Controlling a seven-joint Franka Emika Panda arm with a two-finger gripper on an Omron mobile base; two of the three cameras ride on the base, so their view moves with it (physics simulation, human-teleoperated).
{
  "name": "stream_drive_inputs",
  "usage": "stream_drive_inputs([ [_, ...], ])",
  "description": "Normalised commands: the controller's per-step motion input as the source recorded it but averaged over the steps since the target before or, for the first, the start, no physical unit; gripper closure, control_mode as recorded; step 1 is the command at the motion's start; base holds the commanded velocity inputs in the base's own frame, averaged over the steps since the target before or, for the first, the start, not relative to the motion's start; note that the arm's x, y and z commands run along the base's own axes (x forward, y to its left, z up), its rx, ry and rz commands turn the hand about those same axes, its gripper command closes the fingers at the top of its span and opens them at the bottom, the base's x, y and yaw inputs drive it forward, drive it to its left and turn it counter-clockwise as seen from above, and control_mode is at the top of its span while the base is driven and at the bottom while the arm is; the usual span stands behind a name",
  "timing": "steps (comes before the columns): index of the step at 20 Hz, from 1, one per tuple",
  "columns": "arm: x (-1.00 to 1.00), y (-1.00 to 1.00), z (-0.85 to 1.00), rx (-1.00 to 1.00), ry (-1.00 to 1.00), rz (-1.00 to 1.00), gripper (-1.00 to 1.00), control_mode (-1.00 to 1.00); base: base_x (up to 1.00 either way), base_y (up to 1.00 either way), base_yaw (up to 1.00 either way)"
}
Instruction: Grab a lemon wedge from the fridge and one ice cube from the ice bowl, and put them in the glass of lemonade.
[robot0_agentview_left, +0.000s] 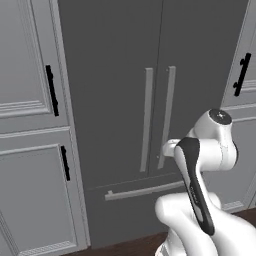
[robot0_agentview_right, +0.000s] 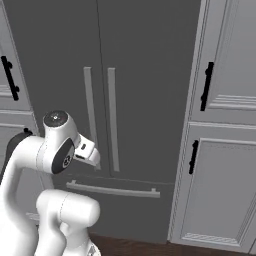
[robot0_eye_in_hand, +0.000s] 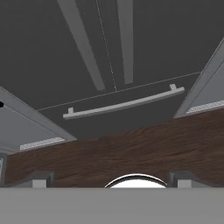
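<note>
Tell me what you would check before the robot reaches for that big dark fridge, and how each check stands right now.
1. Fridge in front of the base: ok.
2. Both fridge doors shut, so a door must be opened first: ok.
3. Door handles free of obstacles: ok.
4. Gripper open and holding nothing: ok; its fingertips stand wide apart.
5. Gripper aimed at a door handle: not ok; it looks down at the drawer handle and wooden floor.
6. Lemon wedge inside: cannot tell.
</note>
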Motion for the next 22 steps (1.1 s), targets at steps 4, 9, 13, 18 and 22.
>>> stream_drive_inputs([
  [4, 0.0, 0.0, 0.0, 0.0, 0.0, 0.0, -1.0, 1.0, -0.21, -0.19, 0.1],
  [9, 0.0, 0.0, 0.0, 0.0, 0.0, 0.0, -1.0, 1.0, -0.23, -0.39, 0.08],
  [13, 0.0, 0.0, 0.0, 0.0, 0.0, 0.0, -1.0, 1.0, -0.28, -0.37, 0.01],
  [18, 0.0, 0.0, 0.0, 0.0, 0.0, 0.0, -1.0, 1.0, -0.38, 0.0, 0.0],
  [22, 0.0, 0.0, 0.0, 0.0, 0.0, 0.0, -1.0, 1.0, -0.11, -0.04, 0.01],
])
